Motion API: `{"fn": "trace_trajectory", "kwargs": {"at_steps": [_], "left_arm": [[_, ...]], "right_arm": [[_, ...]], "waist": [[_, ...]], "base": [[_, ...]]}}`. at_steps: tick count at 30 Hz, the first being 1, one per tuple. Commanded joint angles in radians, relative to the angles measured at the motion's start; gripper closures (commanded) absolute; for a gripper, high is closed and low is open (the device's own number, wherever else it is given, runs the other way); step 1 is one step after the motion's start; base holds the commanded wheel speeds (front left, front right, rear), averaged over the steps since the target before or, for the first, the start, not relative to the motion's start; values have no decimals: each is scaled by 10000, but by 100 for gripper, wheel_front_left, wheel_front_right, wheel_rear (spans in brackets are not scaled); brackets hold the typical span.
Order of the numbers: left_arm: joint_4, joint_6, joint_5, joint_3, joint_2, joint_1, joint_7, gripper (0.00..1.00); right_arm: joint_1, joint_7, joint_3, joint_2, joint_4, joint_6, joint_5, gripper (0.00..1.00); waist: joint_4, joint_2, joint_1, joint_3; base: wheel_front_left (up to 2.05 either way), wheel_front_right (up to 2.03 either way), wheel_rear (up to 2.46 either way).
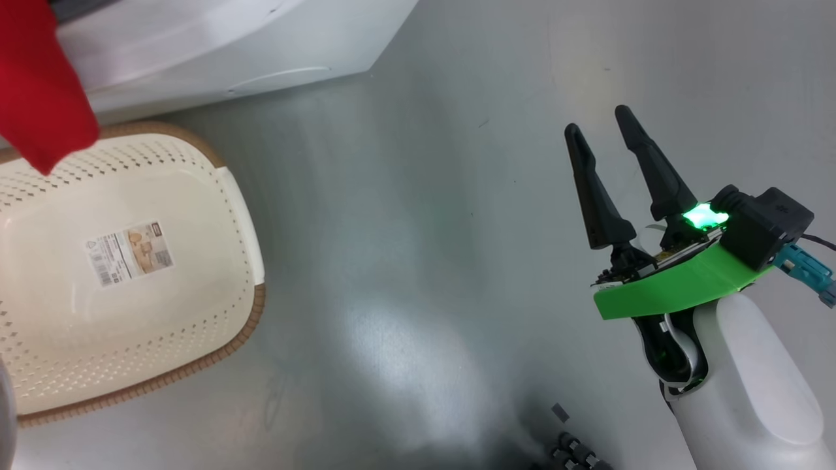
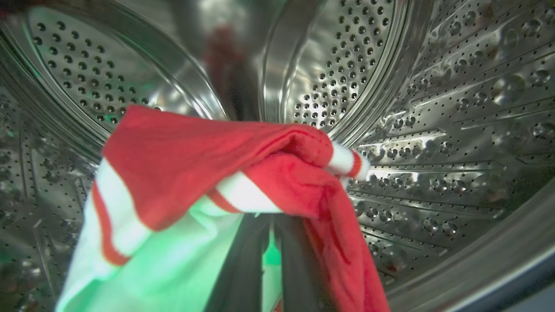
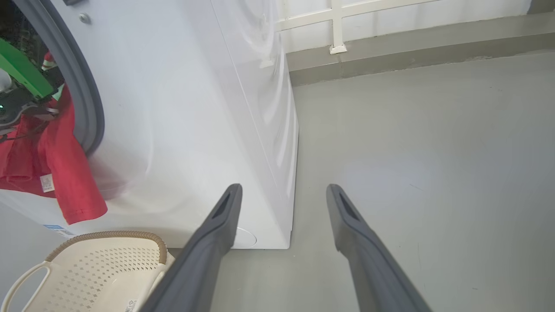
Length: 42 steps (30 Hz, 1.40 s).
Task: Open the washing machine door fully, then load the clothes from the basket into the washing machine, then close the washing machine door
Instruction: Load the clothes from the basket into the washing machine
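- While the left tool (image 2: 269, 225) sits inside the washing machine (image 3: 173, 108), its two fingers are pinched close together on the clothes (image 2: 195, 164). The red and white fabric is bunched over the tips, so you can't actually see them.
- From that wrist camera, the steel drum (image 2: 433, 130) of the washing machine wraps all the way around the fabric, and the garment hangs off the tool clear of the drum wall.
- The right wrist camera shows the other end of it: a red piece with a small white label (image 3: 47, 183) spills out of the washing machine's opening, past the grey seal (image 3: 86, 99), and dangles down the white front.
- The basket (image 1: 248, 326) is on the floor (image 1: 424, 228) just in front of the washing machine, right under that dangling red bit. The sticker (image 1: 128, 251) on its bottom is in plain view.
- The right tool (image 1: 598, 119) is well off to the right of the washing machine, over bare floor. Its fingers are spread apart with nothing between them, and they point roughly past the machine's front corner.
- Can't tell from these shots whether the hanging fabric touches the basket rim or just floats above it.
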Motion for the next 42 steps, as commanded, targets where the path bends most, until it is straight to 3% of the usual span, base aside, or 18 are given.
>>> {"fn": "trace_trajectory", "kwargs": {"at_steps": [1,7,9,11,23,42], "left_arm": [[30,34,73,-12,344,-170,-84,100],[1281,-95,-108,-128,196,-292,34,100],[1547,-135,-141,-180,188,-345,16,60],[1745,-176,-206,-211,145,-399,-20,0],[1761,-300,-525,-340,-67,5,-251,0],[-1281,-314,-692,-476,100,2870,-263,0]], "right_arm": [[222,-48,132,16,-237,16,-24,0],[134,-48,212,-26,-190,16,-74,0],[119,-48,207,-61,-183,16,-76,0],[120,-48,203,-101,-178,16,-79,0],[233,-48,224,-232,-86,16,-79,0],[441,-48,128,-352,-58,16,-62,0]], "waist": [[22,-1,0,55],[195,-1,0,9],[259,-1,0,-16],[324,-1,0,-45],[597,-1,0,-475],[1056,-1,0,-959]], "base": [[0,0,0],[0,0,0],[0,0,0],[0,0,0],[0,0,0],[0,0,0]]}}
